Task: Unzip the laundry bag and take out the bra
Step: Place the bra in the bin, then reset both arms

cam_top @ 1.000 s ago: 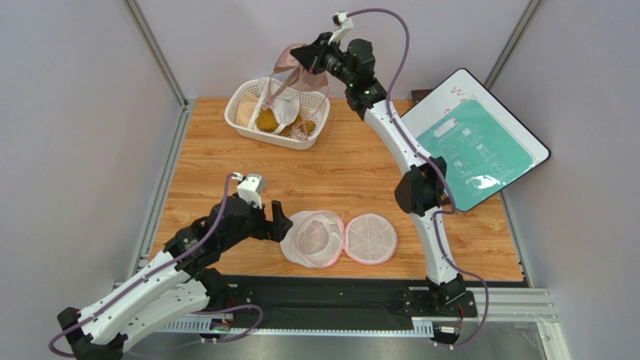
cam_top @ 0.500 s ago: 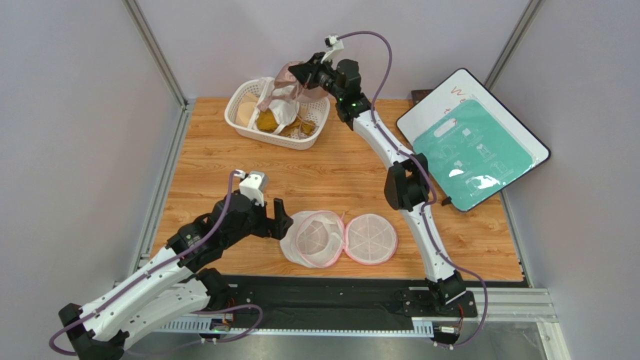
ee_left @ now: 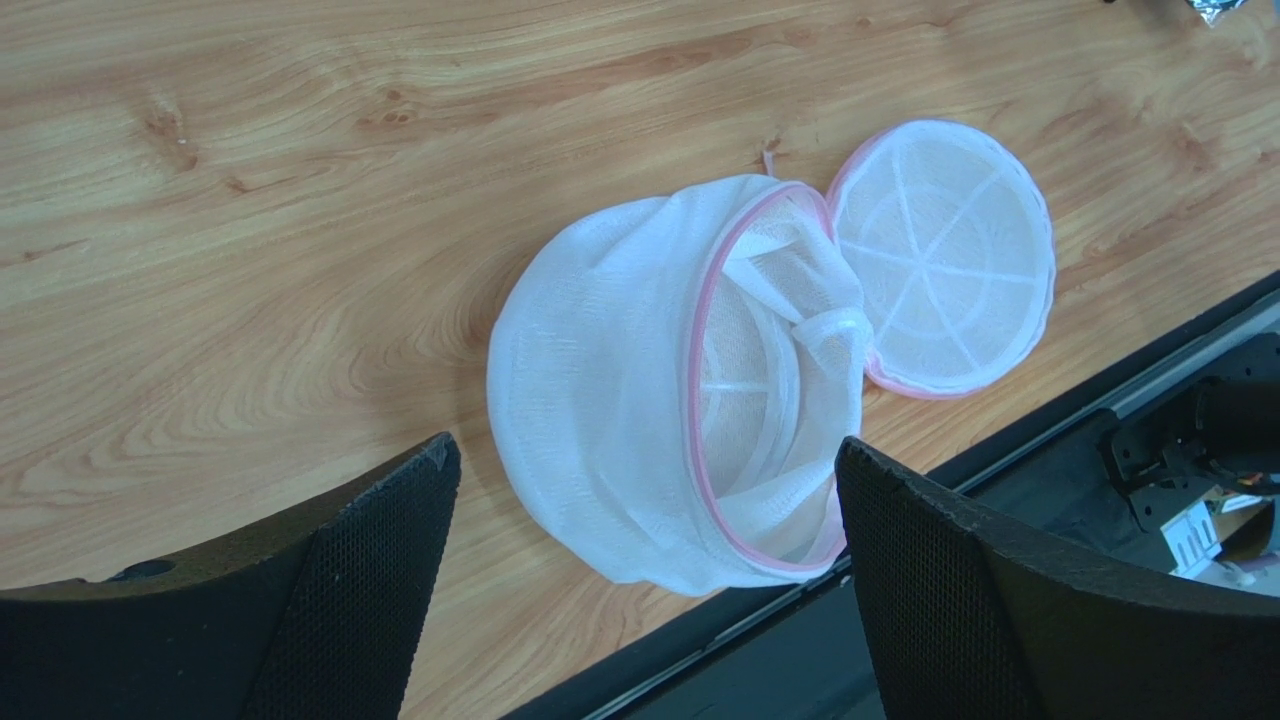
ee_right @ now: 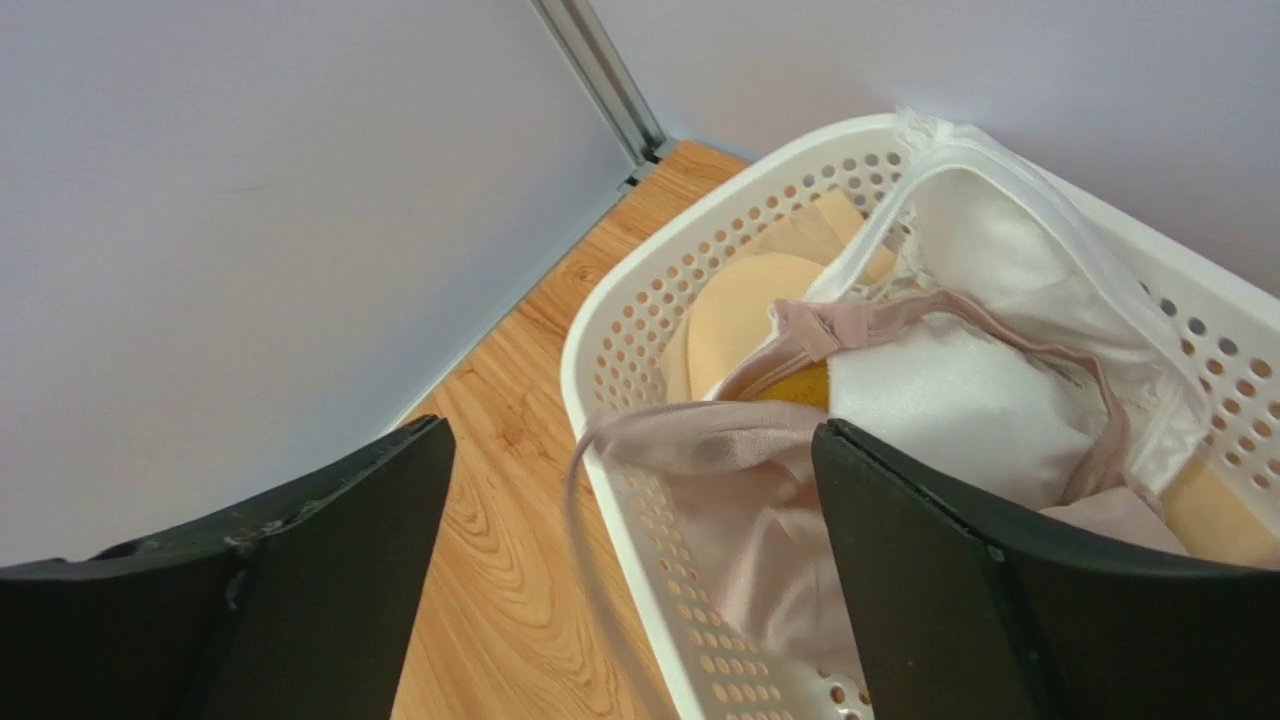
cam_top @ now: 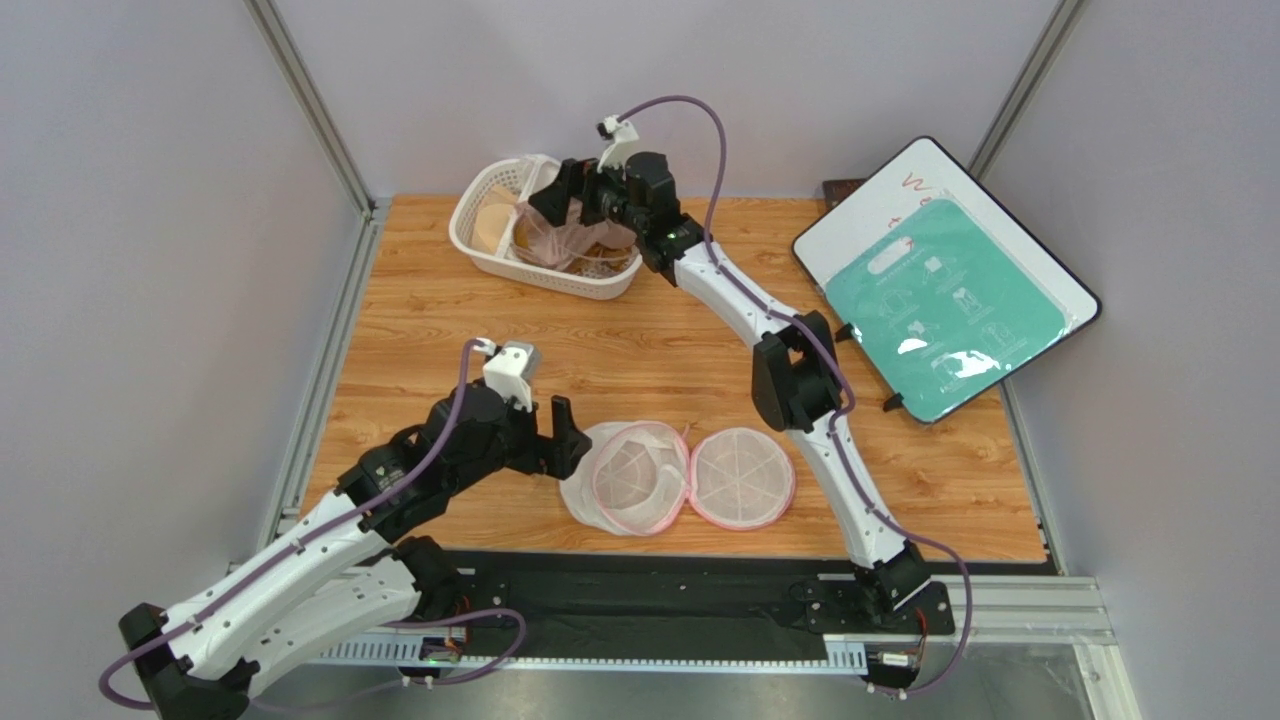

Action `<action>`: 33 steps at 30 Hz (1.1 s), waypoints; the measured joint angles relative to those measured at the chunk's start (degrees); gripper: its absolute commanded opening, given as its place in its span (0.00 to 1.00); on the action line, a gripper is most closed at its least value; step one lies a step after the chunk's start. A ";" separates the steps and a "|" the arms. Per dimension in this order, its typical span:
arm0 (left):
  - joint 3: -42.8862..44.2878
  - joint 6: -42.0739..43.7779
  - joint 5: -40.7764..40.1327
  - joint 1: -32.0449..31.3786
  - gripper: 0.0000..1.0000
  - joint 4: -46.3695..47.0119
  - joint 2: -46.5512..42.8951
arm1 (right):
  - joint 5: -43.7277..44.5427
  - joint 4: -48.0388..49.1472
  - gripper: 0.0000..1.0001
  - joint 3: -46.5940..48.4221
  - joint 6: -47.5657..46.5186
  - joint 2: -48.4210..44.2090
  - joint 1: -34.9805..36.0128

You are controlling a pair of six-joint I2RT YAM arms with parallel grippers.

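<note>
Ribbed white mesh laundry bag [ee_left: 601,375] lies unzipped, its pink-trimmed domes splayed on the woodgrain table [ee_left: 301,225], with the left gripper [ee_left: 643,450] gaping beside it. The soft mauve bra [ee_right: 736,518] (limp, crumpled) drapes over the perforated basket [ee_right: 661,255] rim below the right gripper [ee_right: 631,435], jaws spread, holding nothing

tabletop [cam_top: 451,323]: light wood grain | basket [cam_top: 553,279]: white plastic lattice, at the tabletop's far left corner | inside the basket: white cloth [ee_right: 962,398], mustard cloth [ee_right: 793,389] mostly hidden, pale peach pad [ee_right: 744,308] against the wall | board [cam_top: 962,285]: white, teal sheet on it, tilted at the right edge
</note>
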 measured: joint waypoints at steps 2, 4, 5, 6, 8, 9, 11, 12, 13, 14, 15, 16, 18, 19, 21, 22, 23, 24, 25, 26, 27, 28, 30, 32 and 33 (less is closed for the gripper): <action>0.02 0.09 -0.07 0.00 1.00 -0.59 -0.48 | 1.18 -0.94 1.00 -1.60 -0.20 -0.46 -0.13; 0.20 0.31 -0.26 0.00 1.00 -1.57 -0.85 | 2.43 -2.08 1.00 -5.81 -0.39 -2.38 -0.44; 0.26 0.44 -0.42 0.00 1.00 -1.84 -1.07 | 2.99 -2.82 1.00 -7.58 -0.55 -3.30 -0.57; 0.57 0.63 -0.50 0.00 1.00 -2.43 -1.36 | 3.80 -3.72 1.00 -9.62 -0.90 -4.44 -0.70; 1.36 0.92 -0.76 0.00 1.00 -3.37 -1.97 | 5.88 -7.34 1.00 -13.09 -1.77 -7.61 -0.90; 1.90 1.09 -0.96 0.00 1.00 -3.96 -2.40 | 7.04 -8.79 1.00 -14.73 -2.23 -9.57 -0.96; 2.82 1.31 -1.42 0.00 1.00 -4.63 -3.21 | 8.94 -11.37 1.00 -18.71 -3.10 -14.56 -1.07; 3.28 1.38 -1.62 0.00 1.00 -4.92 -3.76 | 9.90 -11.87 1.00 -22.05 -3.50 -18.71 -1.14; 3.78 1.42 -1.95 0.00 1.00 -5.22 -4.28 | 10.58 -12.63 1.00 -24.74 -3.76 -22.21 -1.14; 4.20 1.46 -2.27 0.00 1.00 -5.55 -4.83 | 11.17 -13.00 1.00 -28.65 -4.04 -27.36 -1.14; 4.55 1.44 -2.62 0.00 1.00 -5.97 -5.25 | 11.72 -13.55 1.00 -30.97 -4.20 -31.36 -1.14; 4.96 1.44 -3.28 0.00 1.00 -6.62 -5.95 | 12.13 -12.85 1.00 -35.47 -4.26 -37.09 -1.14; 5.49 1.40 -4.33 0.00 1.00 -7.72 -7.17 | 12.63 -13.29 1.00 -42.51 -4.24 -46.75 -1.14; 5.62 1.27 -4.83 0.00 1.00 -8.17 -7.89 | 12.87 -12.81 1.00 -47.17 -4.20 -52.43 -1.14; 5.81 1.18 -5.92 0.00 1.00 -9.25 -9.33 | 13.11 -13.27 1.00 -55.32 -3.96 -62.31 -1.11; 5.81 0.98 -6.51 0.00 1.00 -9.90 -10.12 | 13.38 -13.46 1.00 -60.30 -3.61 -67.65 -1.09; 5.81 0.81 -6.88 0.00 1.00 -10.47 -10.71 | 13.49 -13.81 1.00 -64.46 -3.08 -71.63 -1.07; 5.81 0.59 -7.39 0.00 1.00 -11.08 -11.45 | 13.55 -13.92 1.00 -68.28 -2.69 -75.10 -1.07; 5.81 0.33 -7.91 0.00 1.00 -11.69 -12.26 | 13.75 -14.84 1.00 -73.72 -2.10 -79.36 -0.85; 5.81 0.13 -8.20 0.00 1.00 -12.07 -12.83 | 13.94 -16.09 1.00 -77.44 -1.51 -81.96 -0.76; 5.81 -0.09 -8.55 0.00 1.00 -12.41 -13.44 | 14.25 -17.07 1.00 -82.68 -0.81 -85.42 -0.61; 5.81 -0.24 -8.87 0.00 1.00 -12.76 -14.01 | 14.49 -18.69 1.00 -86.16 -0.20 -87.54 -0.46; 5.81 -0.33 -9.55 0.00 1.00 -13.57 -14.75 | 15.04 -21.94 1.00 -93.68 1.22 -92.02 -0.26; 5.79 -0.48 -10.10 0.00 1.00 -14.45 -14.99 | 15.80 -26.32 1.00 -100.13 2.62 -97.29 -0.09; 5.79 -0.48 -10.32 0.00 1.00 -14.73 -14.99 | 16.04 -27.96 1.00 -101.81 3.10 -99.49 -0.07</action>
